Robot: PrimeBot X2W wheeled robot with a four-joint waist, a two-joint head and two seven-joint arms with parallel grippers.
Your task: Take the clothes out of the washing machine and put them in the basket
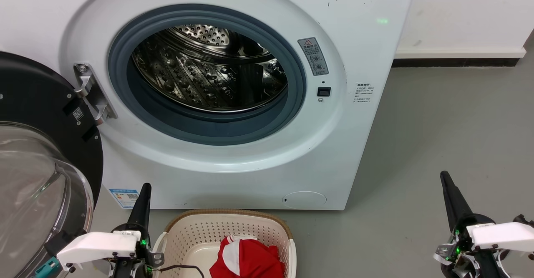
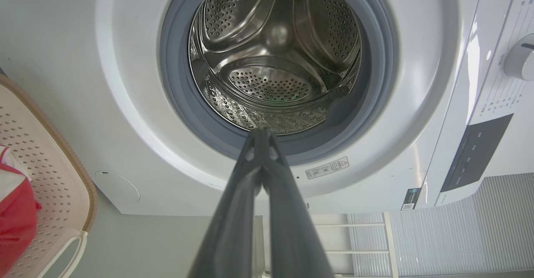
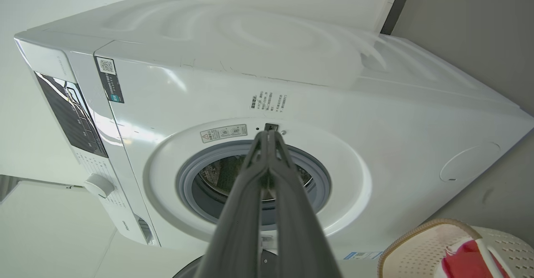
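Cropping hides part of the clothes (image 1: 246, 259) in the basket (image 1: 227, 213) (left gripper (image 2: 261, 134), right gripper (image 3: 269, 135) closed, empty).

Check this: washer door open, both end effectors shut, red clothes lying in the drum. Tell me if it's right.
Not quite. The head view shows the red clothes lying in the basket, not the drum, which looks bare. The rest holds.

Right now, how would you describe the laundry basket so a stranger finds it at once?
Start at the large white front-loading washing machine with a round grey-rimmed porthole. On the grey floor before it stands a small cream plastic basket with perforated sides. Its brown woven-look rim and the red garment with white trim inside set it apart.
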